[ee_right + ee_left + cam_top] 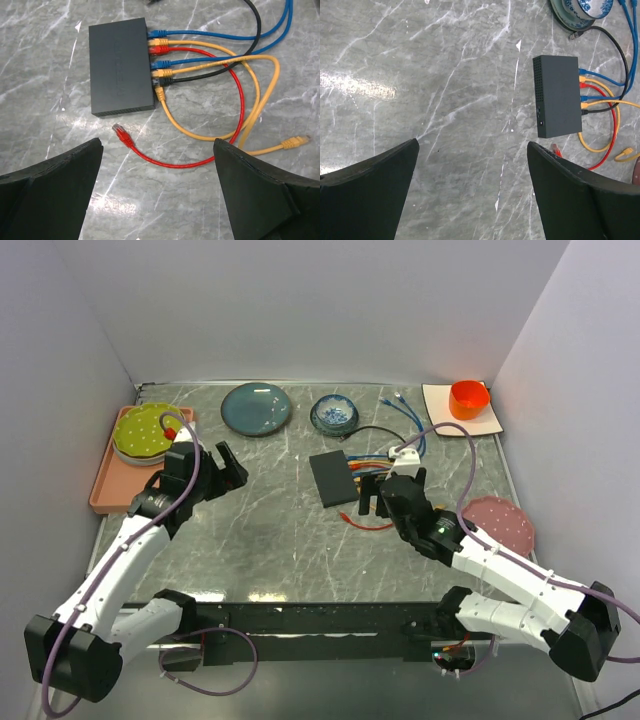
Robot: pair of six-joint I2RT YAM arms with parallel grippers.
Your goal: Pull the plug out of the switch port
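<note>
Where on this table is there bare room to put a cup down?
The widest bare patch lies between the left hand, the black box and the near edge. A smaller one: between tray and blue plate. Right of the box it is crowded with cables and the right hand.

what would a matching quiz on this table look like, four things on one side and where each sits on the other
Things
1. switch
2. orange cup
3. green plate
4. loose red plug

Places
A. on the pink tray, far left
B. unplugged, lying on the marble table
C. on the white square plate, far right corner
D. mid-table, with coloured cables plugged along one edge

Pairs: 1-D, 2-C, 3-A, 4-B
</note>
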